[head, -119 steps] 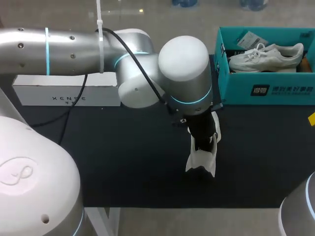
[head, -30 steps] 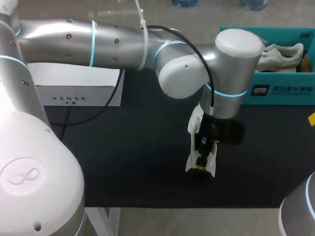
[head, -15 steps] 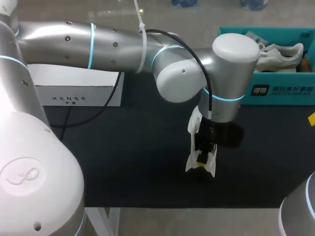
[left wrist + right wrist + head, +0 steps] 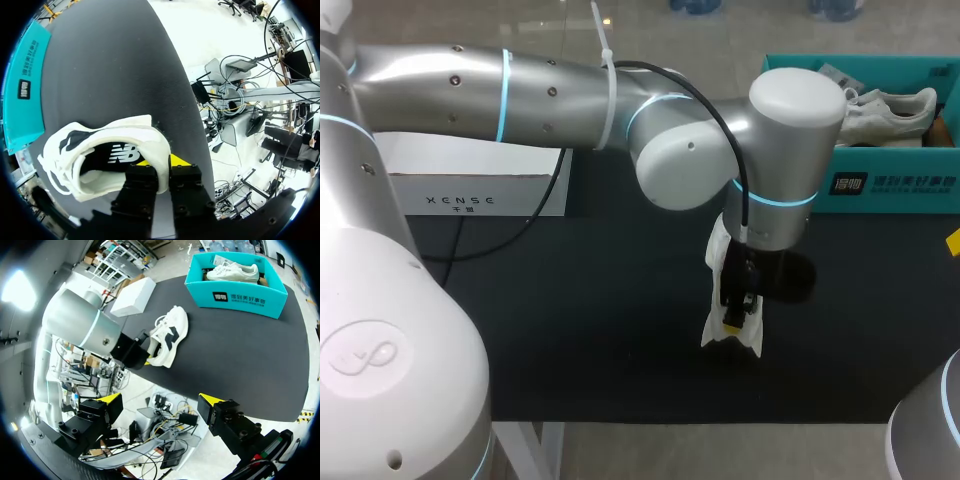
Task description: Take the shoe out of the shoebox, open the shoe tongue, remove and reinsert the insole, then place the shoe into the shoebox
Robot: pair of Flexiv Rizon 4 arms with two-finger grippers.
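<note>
The left gripper (image 4: 161,162) is clamped on the heel of a white sneaker (image 4: 125,127). One yellow-tipped finger sits inside the collar and the other outside it, with the heel wall pinched between them. In the left wrist view the shoe's opening faces the camera, and a dark insole (image 4: 102,159) shows inside it.

From above, the left gripper (image 4: 735,315) points down at the near end of the sneaker (image 4: 716,338). The left arm (image 4: 520,90) comes in from the left, reaches past the middle of the table (image 4: 570,320), and its wrist covers the front part of the shoe.

The sneaker rests on the table's black surface, outside the teal shoebox (image 4: 880,185) and near its front wall. In the right wrist view the sneaker (image 4: 170,335) has its toe towards the shoebox (image 4: 240,295) and its heel at the left gripper.

A second white sneaker (image 4: 895,105) lies inside the shoebox, which stands at the far right of the table. A white box (image 4: 470,185) stands at the far left, well apart from both shoes.

The right gripper (image 4: 161,400) is off the near edge of the table, its fingers wide apart with nothing between them. Only part of the right arm (image 4: 930,430) shows in the head view, at the lower right corner.
</note>
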